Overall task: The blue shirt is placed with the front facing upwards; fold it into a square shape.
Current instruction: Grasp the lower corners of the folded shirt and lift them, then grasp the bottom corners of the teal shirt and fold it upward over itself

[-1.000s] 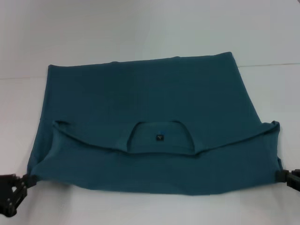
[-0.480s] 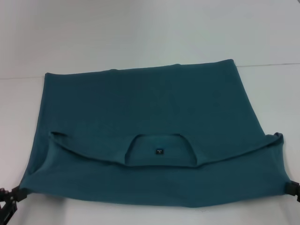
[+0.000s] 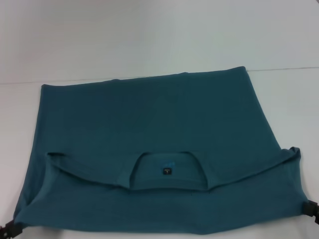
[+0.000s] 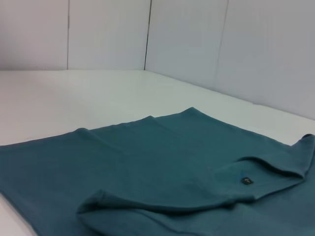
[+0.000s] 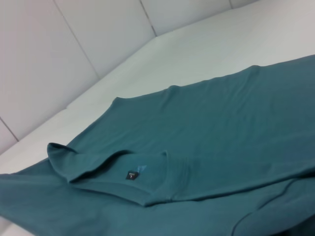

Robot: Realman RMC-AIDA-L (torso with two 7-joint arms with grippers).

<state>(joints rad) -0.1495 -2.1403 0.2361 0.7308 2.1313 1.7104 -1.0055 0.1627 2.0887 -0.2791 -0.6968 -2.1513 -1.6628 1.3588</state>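
Shirt [image 3: 149,119] lies spread on the white bench [image 3: 149,35], filling most of the head view; the edge nearest the robot is doubled over, with the collar [image 3: 167,172] and its small dark label [image 3: 167,171] facing up in the middle of that near band; the far edge lies flat and straight toward the wall; no print shows on the visible cloth. Left hand [image 3: 11,230] sits at the shirt's near left corner, only a dark tip in view, gripping the cloth. Right hand [image 3: 312,209] sits at the near right corner, likewise a dark tip at the picture edge gripping the cloth. Left wrist view: folded band raised slightly off the layer beneath, label [image 4: 246,180] visible. Right wrist view: same collar and label [image 5: 131,175]; white wall panels [image 5: 74,49] behind the bench.
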